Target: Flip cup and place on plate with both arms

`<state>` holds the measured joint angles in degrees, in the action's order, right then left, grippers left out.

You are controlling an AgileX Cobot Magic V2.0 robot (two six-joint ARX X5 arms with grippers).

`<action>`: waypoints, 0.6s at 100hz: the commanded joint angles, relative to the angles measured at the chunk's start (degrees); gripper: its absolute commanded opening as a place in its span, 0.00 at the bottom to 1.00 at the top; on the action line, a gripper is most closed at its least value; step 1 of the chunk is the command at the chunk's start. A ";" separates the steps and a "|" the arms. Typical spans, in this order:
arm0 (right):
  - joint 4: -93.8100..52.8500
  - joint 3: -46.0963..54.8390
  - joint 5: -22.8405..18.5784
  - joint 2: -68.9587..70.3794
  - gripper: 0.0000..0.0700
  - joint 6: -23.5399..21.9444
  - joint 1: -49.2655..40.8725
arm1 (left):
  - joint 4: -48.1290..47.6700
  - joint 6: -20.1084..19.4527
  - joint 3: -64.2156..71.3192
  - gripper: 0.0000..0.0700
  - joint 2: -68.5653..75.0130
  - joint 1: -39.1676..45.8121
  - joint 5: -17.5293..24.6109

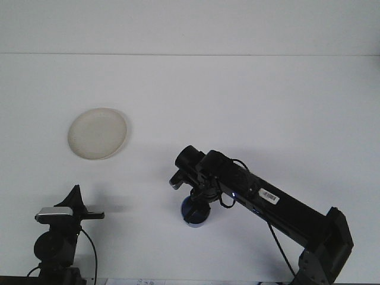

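Directly beneath my right gripper (pixel 195 199) sat the blue cup (pixel 195 212), on the table (pixel 267 107) at centre-front, its long axis looking upright; my wrist hid most of it. Whether my right fingers were clamped on it or spread, I could not tell. My left gripper (pixel 83 214) waited low at the front-left edge, fingers unreadable. It was nearer the cream plate (pixel 97 133), up-left and well apart from the cup, with nothing lying between the 2.
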<state>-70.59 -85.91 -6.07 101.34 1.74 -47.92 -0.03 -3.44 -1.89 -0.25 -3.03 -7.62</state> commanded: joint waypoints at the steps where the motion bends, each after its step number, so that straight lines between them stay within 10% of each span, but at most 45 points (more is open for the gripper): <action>1: -0.11 -1.36 -0.11 1.18 0.58 0.74 -0.66 | 0.57 0.52 1.09 0.02 0.09 0.07 -0.02; 60: 0.96 -7.48 0.28 -17.64 0.65 2.12 0.92 | 0.57 0.52 1.09 0.02 0.09 0.07 -0.02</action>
<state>-70.52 -91.88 -5.96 87.68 3.22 -46.46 -0.03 -3.44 -1.89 -0.25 -3.03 -7.62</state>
